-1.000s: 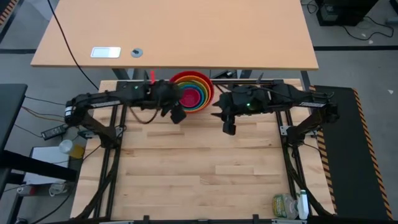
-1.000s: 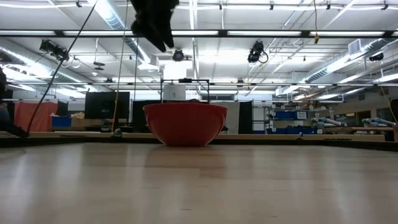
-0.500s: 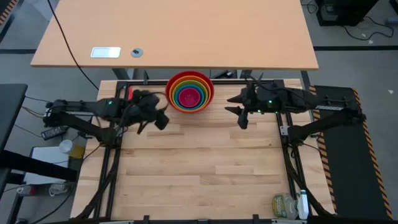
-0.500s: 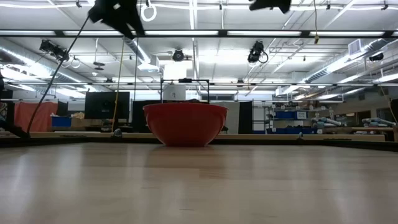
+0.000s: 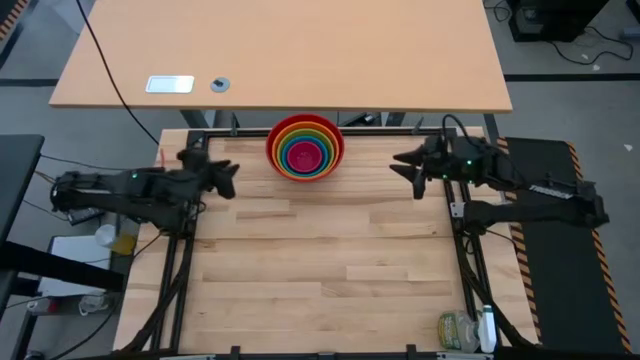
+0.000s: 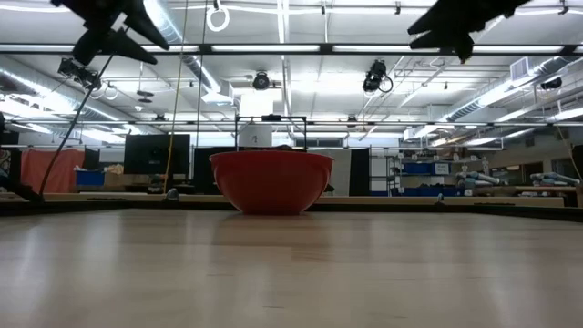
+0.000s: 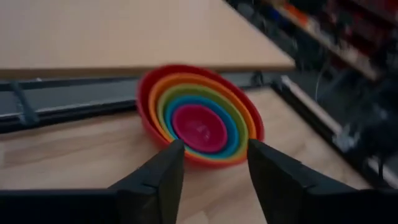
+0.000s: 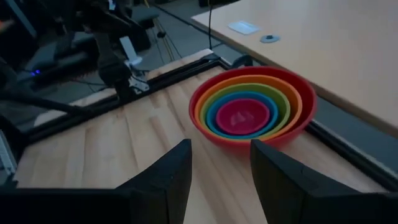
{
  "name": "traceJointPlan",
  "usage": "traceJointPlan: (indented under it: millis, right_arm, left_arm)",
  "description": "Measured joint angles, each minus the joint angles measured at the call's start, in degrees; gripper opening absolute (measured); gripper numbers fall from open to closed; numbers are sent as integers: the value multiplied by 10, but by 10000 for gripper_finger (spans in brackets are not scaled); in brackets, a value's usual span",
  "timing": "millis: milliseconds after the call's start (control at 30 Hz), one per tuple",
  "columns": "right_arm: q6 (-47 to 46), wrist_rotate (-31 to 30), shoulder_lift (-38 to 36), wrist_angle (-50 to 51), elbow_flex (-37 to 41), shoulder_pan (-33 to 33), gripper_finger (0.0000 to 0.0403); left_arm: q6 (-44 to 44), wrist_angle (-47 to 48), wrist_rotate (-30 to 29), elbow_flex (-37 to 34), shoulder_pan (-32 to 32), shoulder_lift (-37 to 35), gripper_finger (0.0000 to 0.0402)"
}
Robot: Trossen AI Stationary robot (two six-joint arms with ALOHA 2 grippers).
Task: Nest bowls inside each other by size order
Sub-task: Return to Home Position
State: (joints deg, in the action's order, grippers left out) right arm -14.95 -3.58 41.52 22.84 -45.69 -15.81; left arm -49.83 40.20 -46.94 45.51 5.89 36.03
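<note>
Bowls (image 5: 305, 147), five, round glossy plastic, nested one inside another into a single stack. Order from outside in: red bowl (image 7: 186, 67), orange bowl (image 7: 193, 77), lime green bowl (image 7: 196, 88), blue bowl (image 7: 198, 98), pink bowl (image 7: 200, 126) at the centre. Every rim shows as its own ring from above; the stack sits upright and level. From table height only the red wall is seen, with the other four hidden inside it.

Location: middle of the far edge of the table (image 5: 320, 270), light wooden planks in a black frame, close against the frame's far rail. Both grippers stand clear of the stack, one on either side.

Left gripper (image 5: 231, 181): off to the left of the stack, apart from it, near the table's left rail, pointing towards the bowls. Fingers (image 7: 163, 177) spread and holding nothing; the nest shows through the gap in the left wrist view. Held well above the wood, at the top of the low view.

Right gripper (image 5: 405, 172): mirror position to the right of the stack, apart from it, near the right rail, likewise pointing inward. Its fingers (image 8: 168, 180) are parted and empty, and the bowls are seen through the gap. Also high above the surface.

Surroundings: tan desk (image 5: 280, 50) beyond the far rail, bearing a flat white rectangle (image 5: 169, 84) and, just beside it, a small grey disc (image 5: 220, 84); open hall with strip lights behind, seen from table height
</note>
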Motion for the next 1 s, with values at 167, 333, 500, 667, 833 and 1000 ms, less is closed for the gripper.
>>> traceJointPlan:
  millis: [167, 333, 500, 667, 833, 1000]
  right_arm:
    - [-38, 53, -38, -88, 76, -40, 169]
    - [-86, 92, -53, -183, 152, -65, 169]
    - [-123, 120, -60, -237, 211, -80, 169]
    - [-153, 153, -64, -300, 261, -95, 169]
    - [-200, 199, -62, -383, 307, -109, 169]
    - [-235, 224, -58, -417, 349, -112, 169]
  left_arm:
    - [-23, -27, -29, -62, 0, -86, 147]
    - [-35, -109, -28, -145, 0, -153, 123]
    - [-34, -216, -25, -218, 0, -202, 114]
    - [-31, -337, -1, -293, 0, -233, 114]
    - [-31, -441, 12, -360, 0, -251, 114]
    - [-9, -589, 12, -430, -14, -252, 114]
